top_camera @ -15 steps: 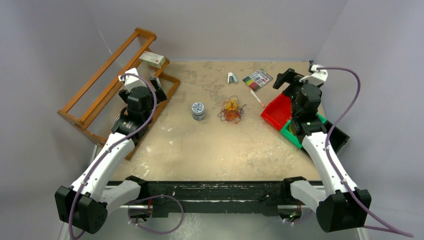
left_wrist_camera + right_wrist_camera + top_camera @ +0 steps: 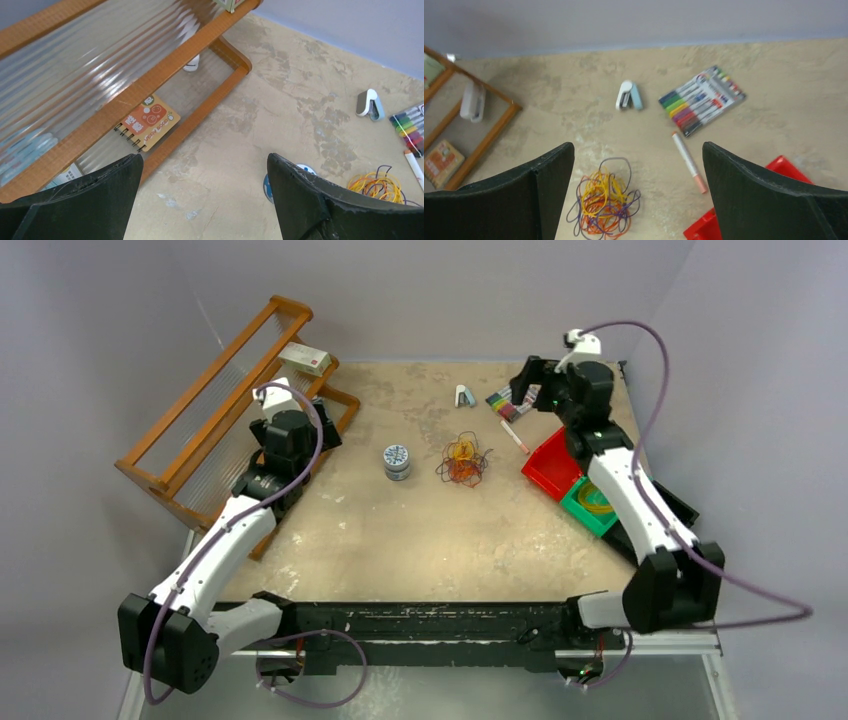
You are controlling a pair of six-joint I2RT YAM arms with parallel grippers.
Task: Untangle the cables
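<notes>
Cables (image 2: 463, 460) left tangled beside tin (image 2: 397, 461); right pincer (image 2: 636, 150), held wide, brought nearer; left pincer (image 2: 204, 159) wide; untangling unstarted.

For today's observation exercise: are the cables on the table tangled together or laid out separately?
Tangled: the cables lie in one heap, yellow, orange and dark loops crossing each other.
</notes>
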